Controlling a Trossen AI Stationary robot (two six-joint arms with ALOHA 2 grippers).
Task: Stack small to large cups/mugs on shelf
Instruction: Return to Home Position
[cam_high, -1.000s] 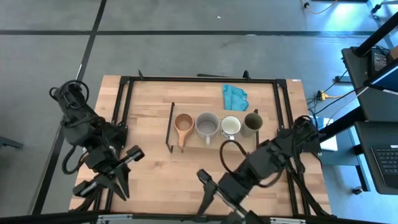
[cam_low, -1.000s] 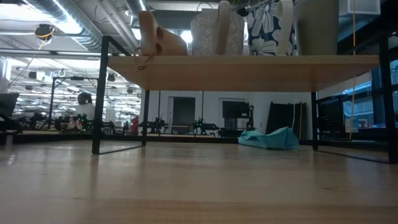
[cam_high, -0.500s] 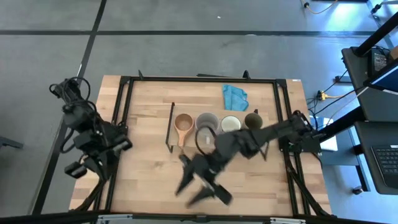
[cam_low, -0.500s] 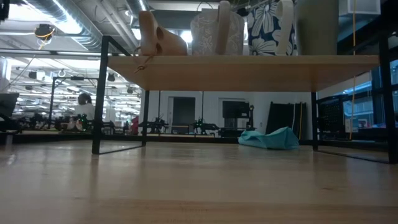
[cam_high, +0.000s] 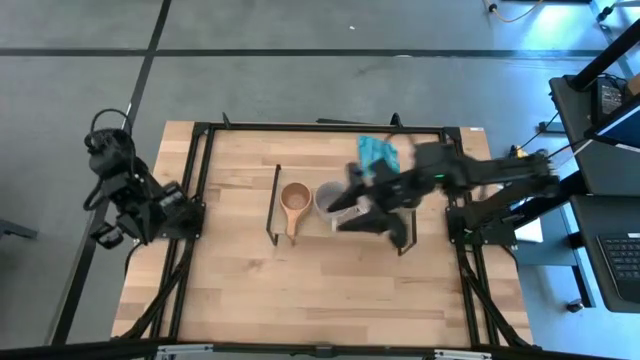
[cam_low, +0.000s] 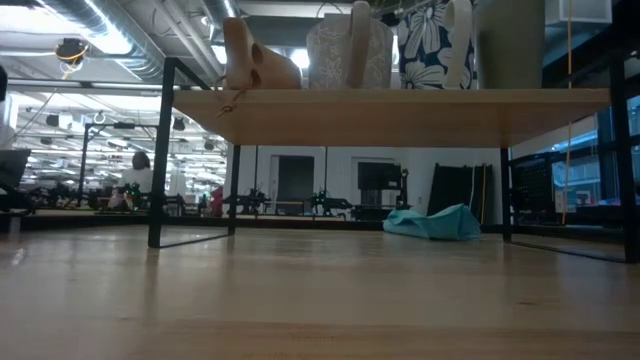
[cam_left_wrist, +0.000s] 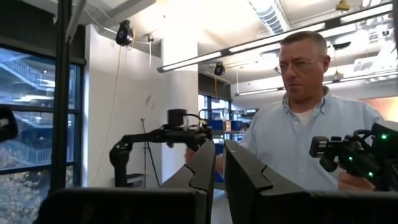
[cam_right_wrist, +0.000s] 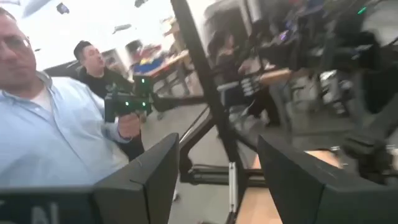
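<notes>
**Cups in a row on the shelf (cam_low: 400, 112), right hand (cam_high: 360, 212) spread wide above them**

High view: the right arm reaches from its side of the counter (cam_high: 300, 290) across the shelf. Its hand hangs, blurred, over the right half of the board. Just beside the hand, toward the left arm (cam_high: 140, 208), stands the grey cup (cam_high: 327, 200). Next to that is the wooden cup (cam_high: 294, 200), its bowl showing bare wood and its long handle pointing to the arms' side. Whatever stands under the hand is hidden. A teal cloth (cam_high: 375, 152) lies on the counter just beyond the hand. The left arm is folded at the counter's left edge, well apart from the shelf.

Low view: this view shows what the arm covers from above. Four cups stand upright in a row on the board: wooden, grey, then a blue-flowered cup (cam_low: 435, 45) and an olive cup (cam_low: 510, 45). The cloth lies on the counter behind the shelf.

Left wrist view: the left hand (cam_left_wrist: 217, 149) points into the room. Its fingers are close together with only a thin slit between them, and they hold nothing. Beyond them a person (cam_left_wrist: 311, 143) in a pale blue shirt holds a dark device.

Right wrist view: the right hand's fingers (cam_right_wrist: 155, 168) stand far apart with nothing between them. The room beyond is blurred, with people in it.
</notes>
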